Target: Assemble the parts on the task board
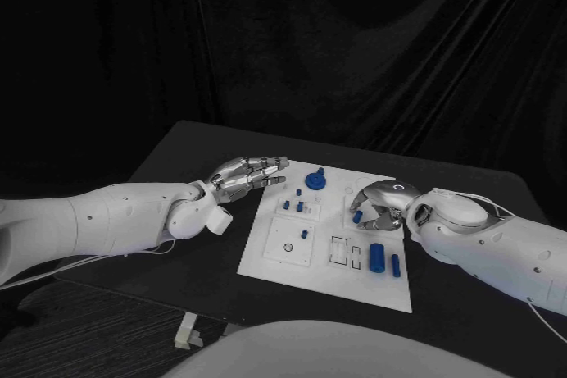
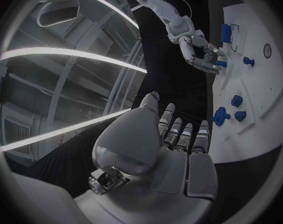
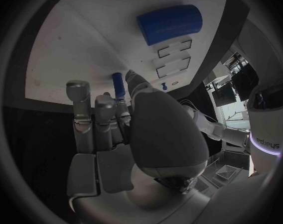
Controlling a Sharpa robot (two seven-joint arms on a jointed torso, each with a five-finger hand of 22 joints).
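The white task board (image 1: 310,267) lies in the middle of the black table. My right hand (image 1: 378,204) reaches down onto its far right part and pinches a small blue peg (image 3: 118,84) between thumb and fingers; the peg (image 2: 220,63) also shows at its fingertips in the left wrist view. My left hand (image 1: 248,179) hovers at the board's far left edge, fingers (image 2: 179,134) stretched out side by side, holding nothing. A round blue knob (image 1: 315,180) stands near it. A large blue cylinder (image 1: 377,256) and a slimmer one (image 1: 395,265) lie on the board's right part.
Small blue pegs (image 1: 299,204) stand on the board's left part, one more (image 1: 305,233) nearer me. Outlined rectangular slots (image 1: 342,252) lie beside the large cylinder (image 3: 169,24). Bare black table (image 1: 177,148) surrounds the board; its edges fall off to the left and front.
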